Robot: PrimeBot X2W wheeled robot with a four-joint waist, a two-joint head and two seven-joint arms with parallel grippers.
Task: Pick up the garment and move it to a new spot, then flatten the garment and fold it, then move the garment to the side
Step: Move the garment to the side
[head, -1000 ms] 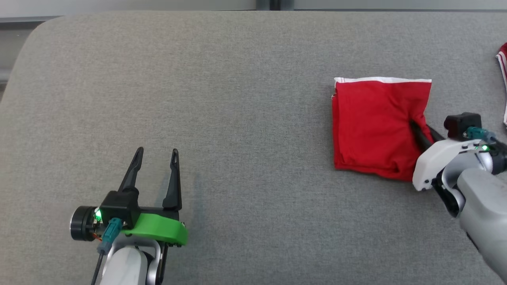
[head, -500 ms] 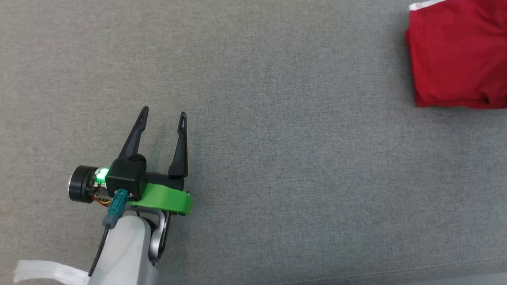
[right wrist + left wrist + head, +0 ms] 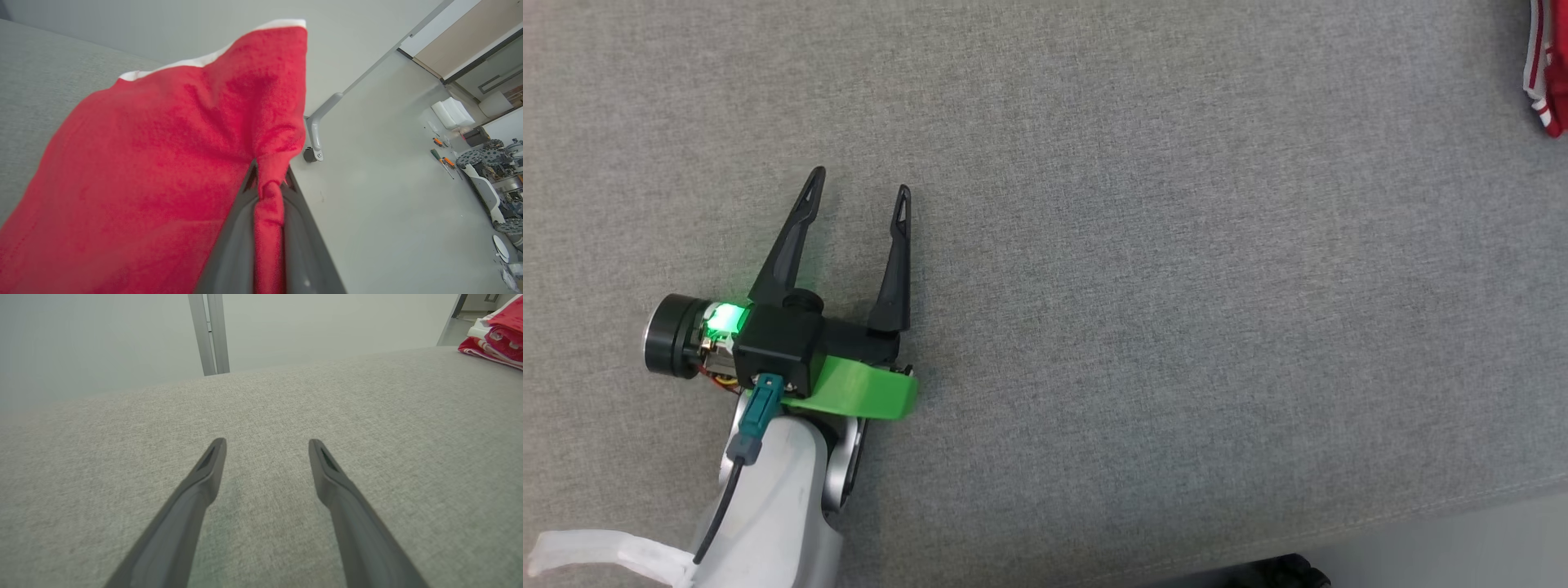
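Holds folded red garment (image 3: 163, 163) pinched in right hand (image 3: 267, 179), left hand (image 3: 859, 180) wide over counter (image 3: 1176, 286); probably needs level carry, flat set-down.

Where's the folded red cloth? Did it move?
Yes. The red cloth left its spot beside the striped pile; the right claw holds it up off the table.

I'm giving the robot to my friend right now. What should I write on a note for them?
Left end effector: open, empty, over the grey surface.
Right end effector: shut on the red garment, pinching one edge; the cloth hangs lifted.
Other red and white clothes lie at the surface's far edge.
Done: garment is gripped and looks folded.
Left: probably set it down at the side and let go.
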